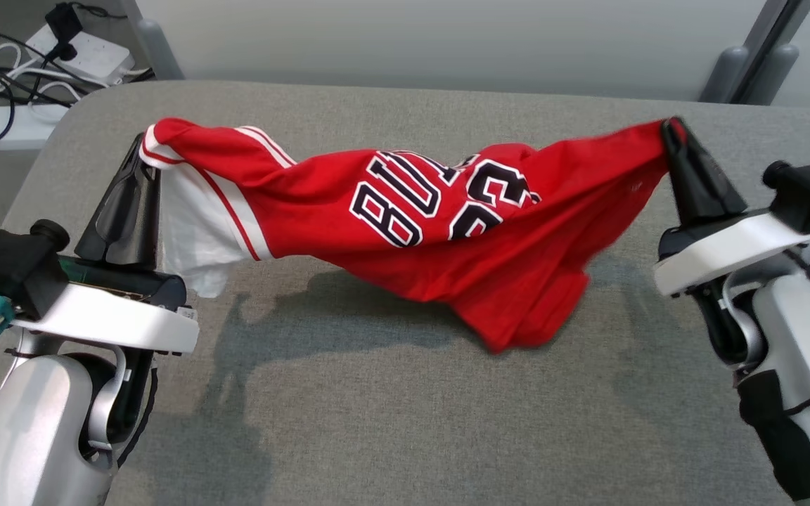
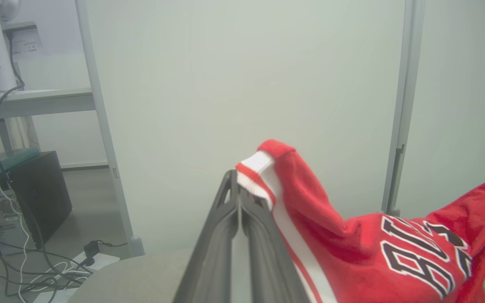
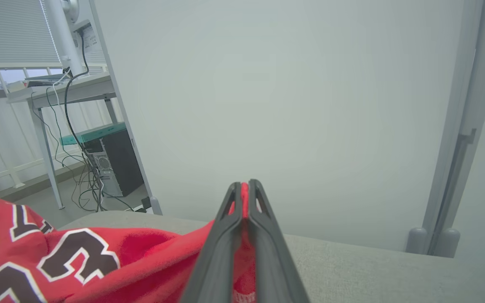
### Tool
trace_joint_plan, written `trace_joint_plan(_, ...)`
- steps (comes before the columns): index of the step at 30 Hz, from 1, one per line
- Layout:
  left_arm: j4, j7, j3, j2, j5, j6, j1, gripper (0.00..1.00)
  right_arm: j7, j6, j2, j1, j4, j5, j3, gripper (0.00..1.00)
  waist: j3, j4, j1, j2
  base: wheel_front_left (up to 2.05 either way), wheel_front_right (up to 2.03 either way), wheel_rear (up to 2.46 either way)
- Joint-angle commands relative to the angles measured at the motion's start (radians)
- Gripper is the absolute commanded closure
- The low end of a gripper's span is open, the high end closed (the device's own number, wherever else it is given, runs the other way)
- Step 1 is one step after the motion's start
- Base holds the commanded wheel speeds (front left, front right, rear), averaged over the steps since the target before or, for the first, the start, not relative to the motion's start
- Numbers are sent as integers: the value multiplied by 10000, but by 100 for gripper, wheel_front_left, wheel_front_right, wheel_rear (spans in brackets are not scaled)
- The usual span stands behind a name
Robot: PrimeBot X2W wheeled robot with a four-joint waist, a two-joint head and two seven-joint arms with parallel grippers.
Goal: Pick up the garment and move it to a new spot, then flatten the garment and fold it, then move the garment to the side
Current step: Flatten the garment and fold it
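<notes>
The garment (image 1: 447,232) is a red jersey with white trim and black-and-white lettering, stretched in the air between both grippers above the grey table (image 1: 405,393); its middle sags down to the surface. My left gripper (image 1: 143,151) is shut on the white-striped edge at the left end. My right gripper (image 1: 672,130) is shut on the red edge at the right end. In the left wrist view the garment (image 2: 352,235) drapes off the right side of the closed left gripper (image 2: 237,185). In the right wrist view red cloth (image 3: 99,261) is pinched between the closed fingers of the right gripper (image 3: 244,189).
Cables and a white power strip (image 1: 81,53) lie on the floor beyond the table's far left corner. A pale wall (image 1: 419,35) runs behind the table. A dark computer case (image 2: 36,185) stands under a desk to the left.
</notes>
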Motion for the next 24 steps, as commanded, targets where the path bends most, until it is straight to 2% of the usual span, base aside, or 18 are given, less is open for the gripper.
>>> trace_joint_plan(1,-496,-108,520,326,-169,-63,-463,100,-63,0,-71,-35,-508,-227,-116,100,-293,-178,0,0,0,0,0)
trace_joint_plan(6,-2112,404,467,207,-932,-375,-646,100,-63,0,-496,22,-1893,-1160,-1541,100,-789,-228,0,0,0,0,0)
trace_joint_plan(9,-2743,1086,253,210,-1301,-426,-698,100,-63,0,-665,56,-1937,-1527,-1889,100,-887,-184,0,0,0,0,0)
trace_joint_plan(12,-2667,1597,151,254,-1541,-357,-634,100,155,0,-480,-191,-891,-1455,-1645,100,-786,-154,0,0,0,0,0)
trace_joint_plan(16,-1626,1670,96,-29,-2092,-483,-550,100,430,0,27,-1266,1197,-811,-807,100,-373,-86,0,0,0,0,0)
trace_joint_plan(17,-1255,1560,78,-91,-2120,-551,-584,100,308,0,130,-1555,1769,-743,-802,0,-273,-60,0,0,0,0,0)
trace_joint_plan(20,-148,994,94,-369,-2153,-722,-738,100,29,0,425,-2202,3057,-806,-703,0,6,-6,0,0,0,0,0)
trace_joint_plan(24,798,376,154,-443,-1962,-816,-830,100,-51,0,652,-2370,3250,-864,-767,0,267,-77,0,0,0,0,0)
